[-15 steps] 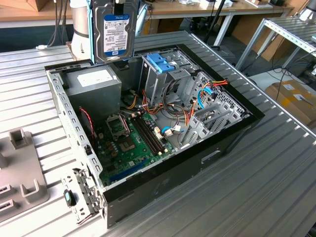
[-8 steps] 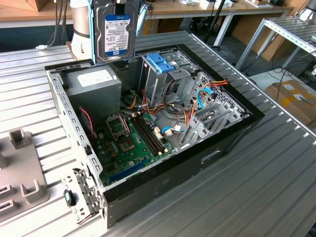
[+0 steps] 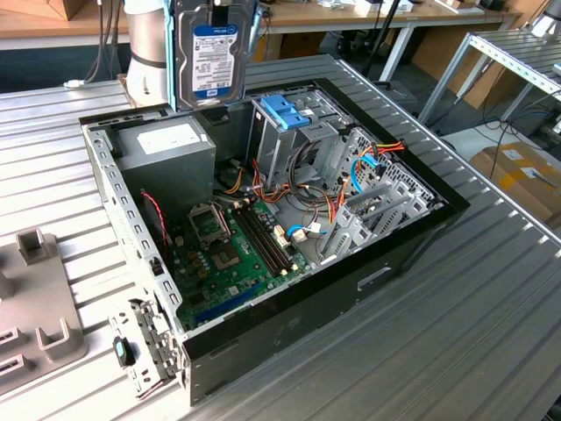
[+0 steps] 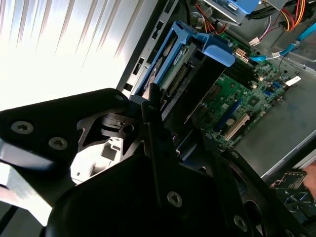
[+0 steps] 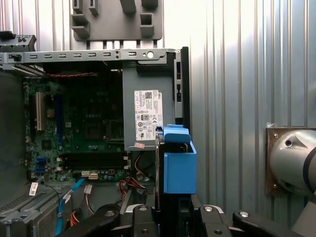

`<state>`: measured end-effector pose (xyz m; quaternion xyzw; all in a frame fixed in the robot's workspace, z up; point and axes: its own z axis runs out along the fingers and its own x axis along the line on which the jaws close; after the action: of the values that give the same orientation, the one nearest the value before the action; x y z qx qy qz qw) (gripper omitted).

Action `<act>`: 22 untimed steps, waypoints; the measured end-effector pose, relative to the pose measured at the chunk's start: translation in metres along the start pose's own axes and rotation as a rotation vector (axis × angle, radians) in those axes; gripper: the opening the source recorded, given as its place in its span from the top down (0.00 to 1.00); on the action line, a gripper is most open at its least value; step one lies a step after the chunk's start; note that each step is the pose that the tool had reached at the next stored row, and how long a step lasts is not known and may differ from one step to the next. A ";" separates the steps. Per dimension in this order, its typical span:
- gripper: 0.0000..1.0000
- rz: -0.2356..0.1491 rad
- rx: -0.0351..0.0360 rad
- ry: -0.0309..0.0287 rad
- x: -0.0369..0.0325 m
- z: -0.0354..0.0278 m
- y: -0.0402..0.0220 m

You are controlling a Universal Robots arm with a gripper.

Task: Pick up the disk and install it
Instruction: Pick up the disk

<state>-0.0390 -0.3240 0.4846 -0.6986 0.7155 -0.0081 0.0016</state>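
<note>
**A:** Where is the disk?

**B:** The disk [image 3: 215,53] hangs upright above the case [image 3: 307,329], over the end of the case where the power supply [image 3: 166,149] sits. It is clear of the case's rim and touches nothing inside.

**A:** And the gripper?

**B:** The gripper [image 5: 174,210] is clamped on the disk. In the first wrist view the disk runs edge-on straight out from between the jaws, with its blue rail [image 5: 178,168] along that edge.

**A:** How would you expect it to handle?

**B:** I'd say stiff and dense, a solid metal slab that won't bend or sag. It is probably heavy for its size, so held by one end it will pull on the grip. The metal faces look smooth, so I'd count on some slip if the squeeze is light.

**A:** Is it fragile?

**B:** Likely yes. A knock against the case's wall or the drive cage [image 3: 294,132] inside the case could hurt it. The plastic rail looks like the softest part, and I'd guess it would flex or pop off under pressure.

**A:** So where should it be held?

**B:** On the metal body near one short end, as it is now. That keeps the jaws off the rail, so the free end can meet the cage inside the case.
</note>
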 end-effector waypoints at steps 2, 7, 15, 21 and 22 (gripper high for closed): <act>0.65 0.000 0.0000 0.0000 -0.0002 0.0001 -0.0031; 0.65 0.000 0.0001 -0.0001 -0.0009 0.0002 -0.0129; 0.65 0.000 0.0001 0.0000 -0.0019 0.0005 -0.0351; 0.65 0.000 0.0000 0.0001 -0.0025 0.0007 -0.0482; 0.65 0.000 0.0000 0.0001 -0.0026 0.0007 -0.0502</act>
<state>0.0112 -0.3227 0.4846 -0.6986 0.7155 -0.0082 0.0016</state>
